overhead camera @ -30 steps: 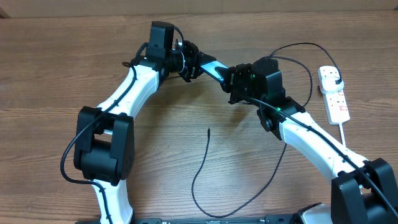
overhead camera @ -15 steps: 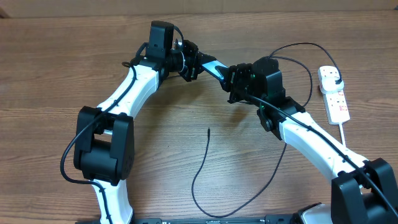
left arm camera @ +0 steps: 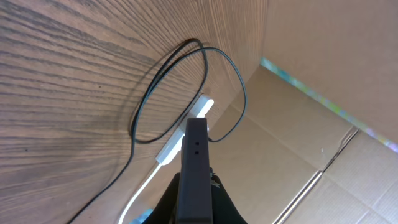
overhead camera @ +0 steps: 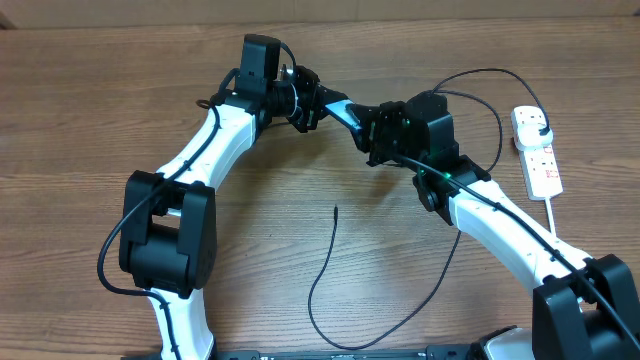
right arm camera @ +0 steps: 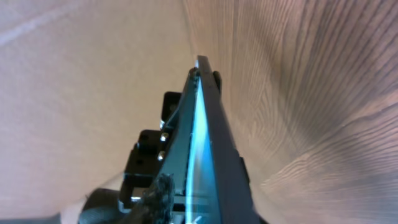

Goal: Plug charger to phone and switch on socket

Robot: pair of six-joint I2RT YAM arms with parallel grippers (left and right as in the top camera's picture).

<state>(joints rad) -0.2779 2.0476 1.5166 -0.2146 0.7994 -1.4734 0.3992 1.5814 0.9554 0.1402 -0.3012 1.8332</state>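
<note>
Hanging midair, the phone (overhead camera: 342, 108) is clamped at its ten o'clock end by the left fingers (overhead camera: 303, 112); whether the right fingers (overhead camera: 372, 126) grip it, I cannot tell.

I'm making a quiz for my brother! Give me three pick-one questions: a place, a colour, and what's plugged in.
1. Where is the socket? A) by the right arm B) under the left arm C) on the floor
2. What colour is the charger? A) red B) black C) white
3. Is the charger in the phone? A) yes B) no, its tip lies loose on the table C) no, a gripper holds its tip
Answers: 1A, it lies beside that arm; 2B, thin black line; 3B, tip rests alone, away from the phone.
</note>
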